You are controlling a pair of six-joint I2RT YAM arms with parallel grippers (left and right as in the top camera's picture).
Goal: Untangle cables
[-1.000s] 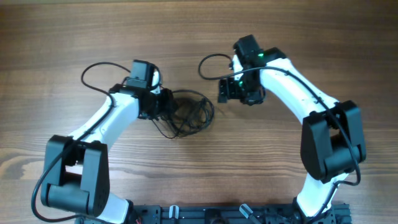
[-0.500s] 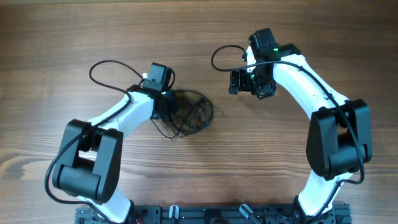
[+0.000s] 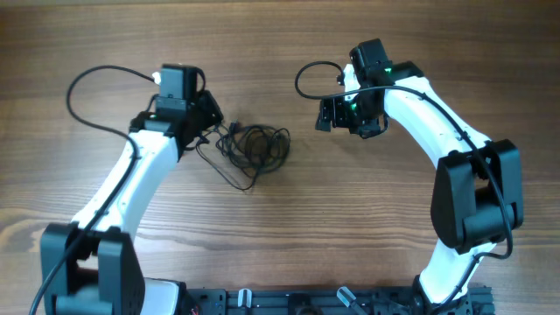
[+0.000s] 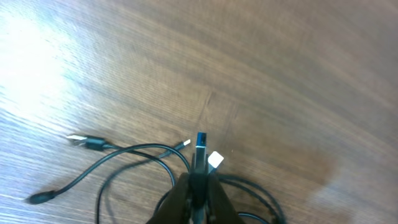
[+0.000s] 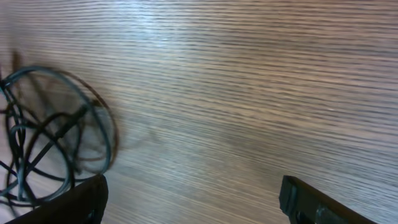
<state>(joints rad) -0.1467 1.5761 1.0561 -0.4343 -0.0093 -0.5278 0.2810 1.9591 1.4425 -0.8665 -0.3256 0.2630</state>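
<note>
The cables [image 3: 255,147] lie as a bunched black tangle on the wooden table between the two arms. My left gripper [image 3: 213,129] sits at the tangle's left edge. In the left wrist view it [image 4: 199,179] is shut on a black cable plug [image 4: 200,149] whose blue-tipped end sticks out past the fingertips, with a small white tag [image 4: 215,160] beside it. Two loose cable ends [image 4: 79,140] trail to the left. My right gripper [image 3: 325,115] hovers open to the right of the tangle. Its view shows the loops [image 5: 53,134] at the left, outside its fingers [image 5: 314,202].
Thicker black arm cables arc over the table behind the left arm [image 3: 92,83] and beside the right wrist [image 3: 308,80]. The arm bases stand along the near edge [image 3: 289,302]. Bare wood table [image 3: 262,227] surrounds the tangle.
My left gripper has closed on a cable plug and drawn back to the left, pulling the tangle's left side with it. The right arm shifted slightly right, then held still.
</note>
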